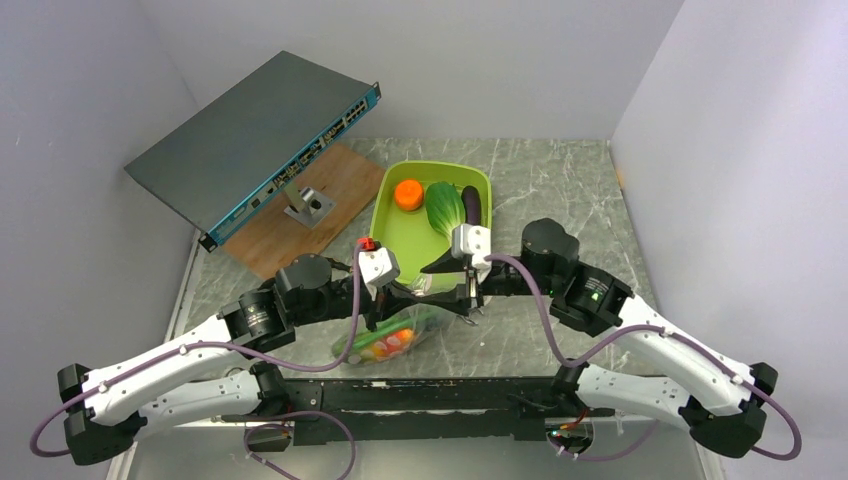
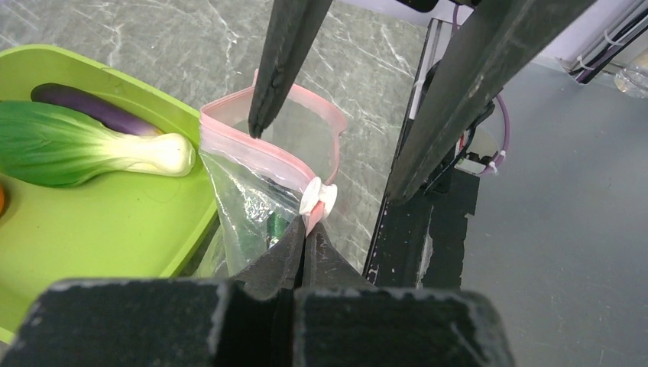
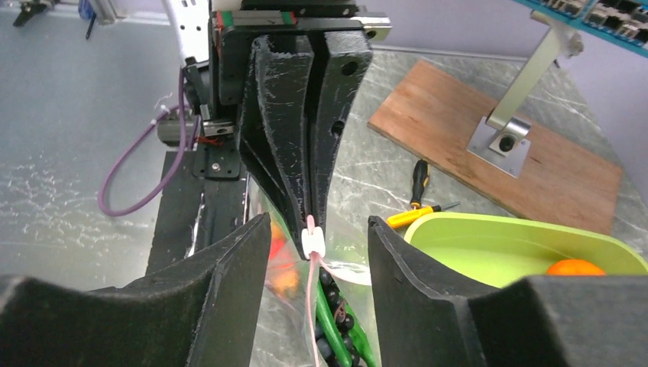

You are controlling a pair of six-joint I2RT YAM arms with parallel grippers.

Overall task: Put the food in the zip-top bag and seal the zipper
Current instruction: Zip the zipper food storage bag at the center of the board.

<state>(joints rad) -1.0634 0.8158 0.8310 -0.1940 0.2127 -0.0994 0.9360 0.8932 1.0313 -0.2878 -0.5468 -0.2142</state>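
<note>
The clear zip-top bag (image 1: 395, 338) lies between my grippers, near the tub's front edge. It holds dark grapes (image 3: 330, 287), a green cucumber (image 3: 336, 325) and red and orange pieces (image 3: 281, 267). Its pink zipper (image 2: 252, 145) gapes in a loop, with the white slider (image 2: 317, 197) at one end. My left gripper (image 2: 309, 223) is shut on the zipper end just below the slider. My right gripper (image 3: 319, 223) is open and straddles the slider, one finger (image 2: 279, 69) down at the open mouth. The orange (image 1: 408, 194), bok choy (image 1: 444, 207) and eggplant (image 1: 471, 206) lie in the tub.
The lime-green tub (image 1: 385, 205) stands just behind the bag. An orange-handled tool (image 3: 409, 216) lies beside the tub. A wooden board (image 1: 300, 215) with a metal bracket (image 1: 310, 205) and a tilted network switch (image 1: 250, 140) sit at the back left.
</note>
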